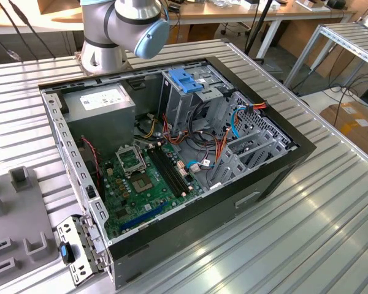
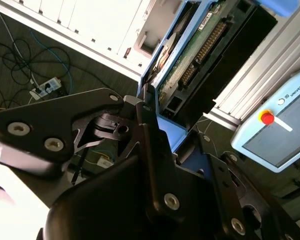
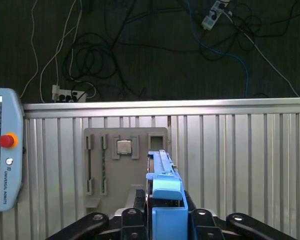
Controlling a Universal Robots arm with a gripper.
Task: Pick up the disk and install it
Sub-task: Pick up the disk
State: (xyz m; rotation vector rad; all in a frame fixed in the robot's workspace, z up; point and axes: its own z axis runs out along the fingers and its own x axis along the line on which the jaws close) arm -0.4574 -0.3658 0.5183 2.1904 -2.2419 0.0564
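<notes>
Disk (image 2: pixel 200 50) juts lengthwise straight out from fingers (image 2: pixel 155 150).

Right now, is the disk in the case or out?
Out: the end effector grips the disk by its blue bracket, over the ribbed table.

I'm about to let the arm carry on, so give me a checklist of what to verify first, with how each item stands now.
1. Disk held by the gripper: ok, gripped in both wrist views.
2. Blue bracket on the disk: ok, clipped on.
3. Computer case open: ok, its inside shows in the exterior view.
4. Drive cage bay free: cannot tell.
5. Cables clear of the drive cage: cannot tell; orange ones lie close beside it.
</notes>
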